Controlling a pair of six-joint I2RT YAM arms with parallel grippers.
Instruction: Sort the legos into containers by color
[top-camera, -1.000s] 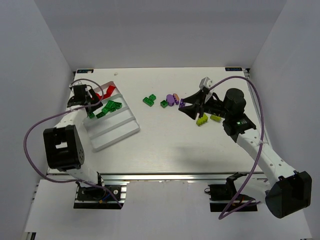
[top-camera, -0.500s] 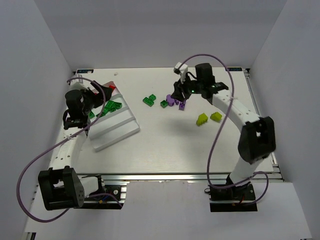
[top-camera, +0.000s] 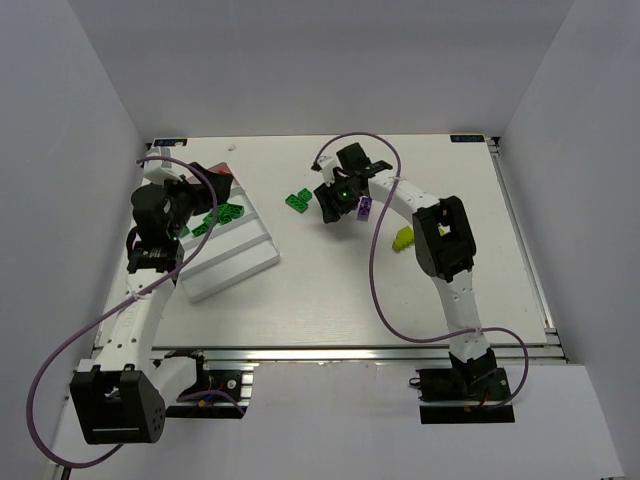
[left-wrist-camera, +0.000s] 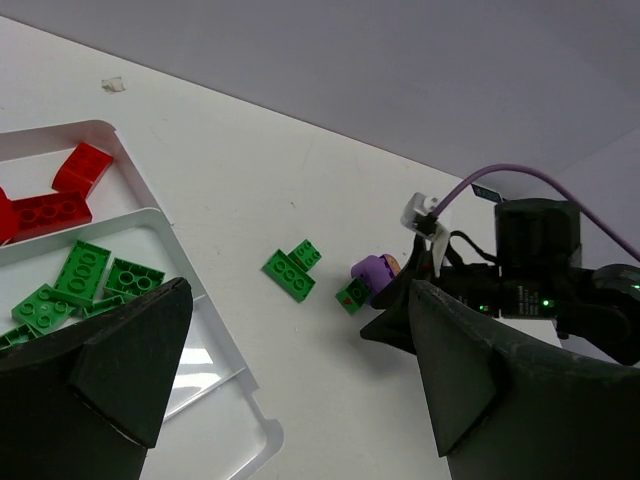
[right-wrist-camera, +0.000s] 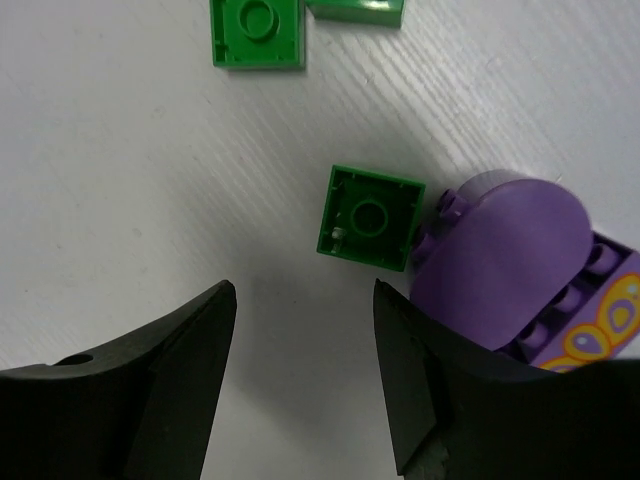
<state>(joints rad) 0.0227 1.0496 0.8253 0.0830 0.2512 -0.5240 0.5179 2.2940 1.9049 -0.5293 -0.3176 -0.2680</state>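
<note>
Brick (right-wrist-camera: 370, 218) green | just ahead of right gripper (right-wrist-camera: 305, 292) | jaws apart, empty

Noted on the white surface (top-camera: 330, 295) a divided white tray (top-camera: 235, 262); right of the tray, loose green legos (top-camera: 298, 200), then purple legos (top-camera: 365, 207), a yellow-green lego (top-camera: 403, 238) farthest; beyond the tray, a white scrap (top-camera: 232, 147).

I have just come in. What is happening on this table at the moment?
Two robot arms are sorting toy bricks by color into a white tray. Red bricks and green bricks already lie in separate compartments. The left gripper hangs open above the tray, holding nothing. The right gripper, open too, hovers over a small green brick beside a purple brick.
</note>
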